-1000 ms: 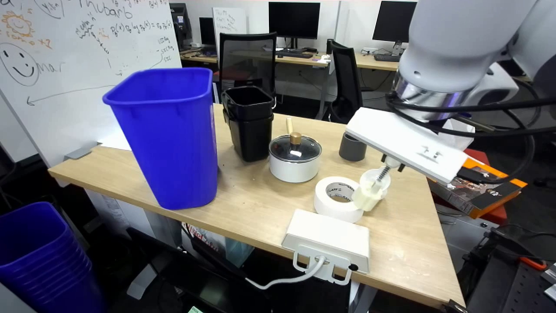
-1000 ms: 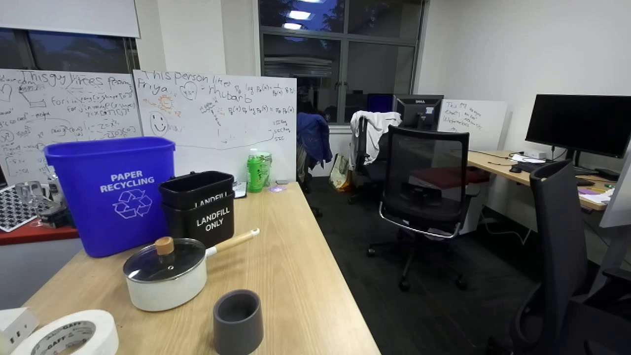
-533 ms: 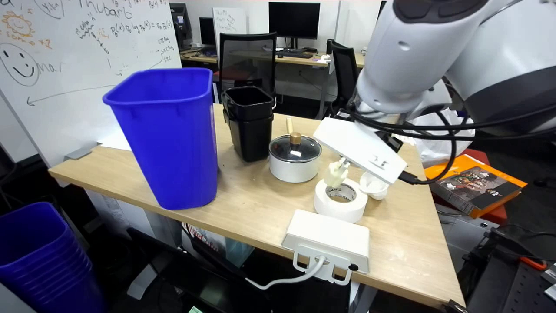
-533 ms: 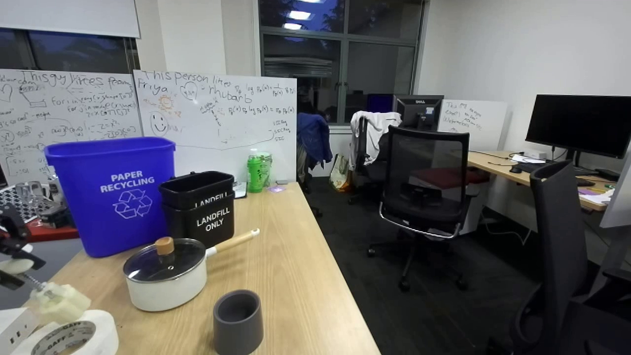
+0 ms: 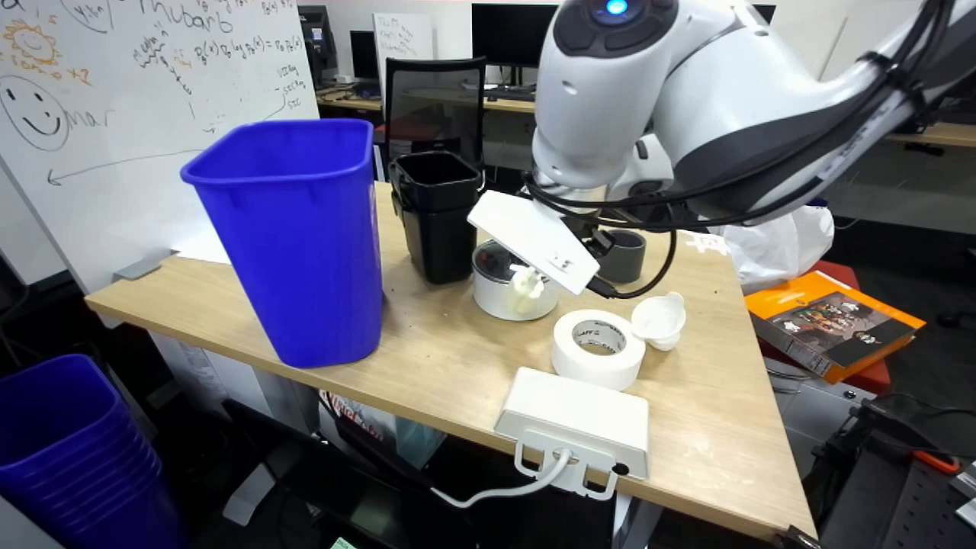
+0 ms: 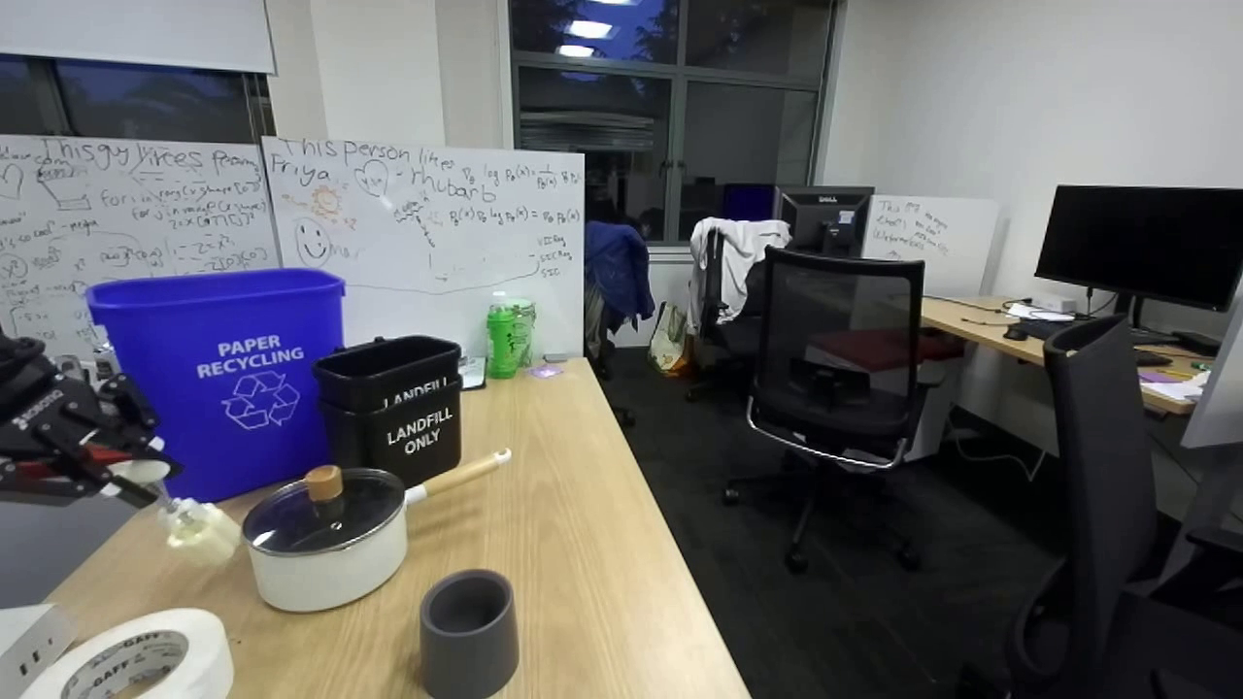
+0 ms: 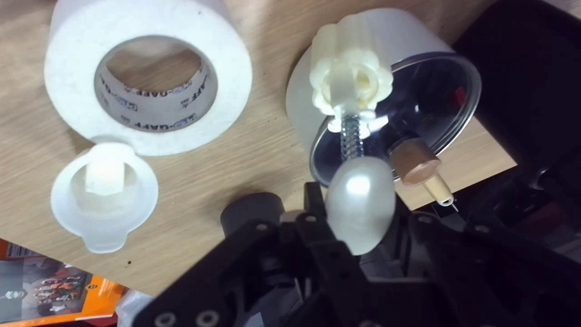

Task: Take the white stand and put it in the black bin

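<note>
Wooden tabletop [image 6: 583, 544]: below the jaws. Blue paper-recycling bin [image 5: 293, 259]: upright; well apart from the jaws in an exterior view. Black landfill bin [image 6: 388, 427]: upright, stacked with a second; past the lidded white saucepan [image 6: 330, 578] from the jaws. Robotiq gripper [image 7: 357, 206]: above the tabletop, jaws drawn in on the knob of the white stand [image 7: 352, 131], a finger to either side. Saucepan: upright, lower than the jaws and near them. White power box [image 5: 576, 412]: by the tabletop's edge, well apart from the jaws. Gaffer tape roll [image 7: 70, 81]: lying flat, upper left of the jaws in the wrist view. Dark grey cup [image 6: 471, 650]: upright, just left of the jaws in the wrist view. Stand: stem and chunky base project from the jaws at a tilt; whether the base touches the saucepan cannot be determined.
</note>
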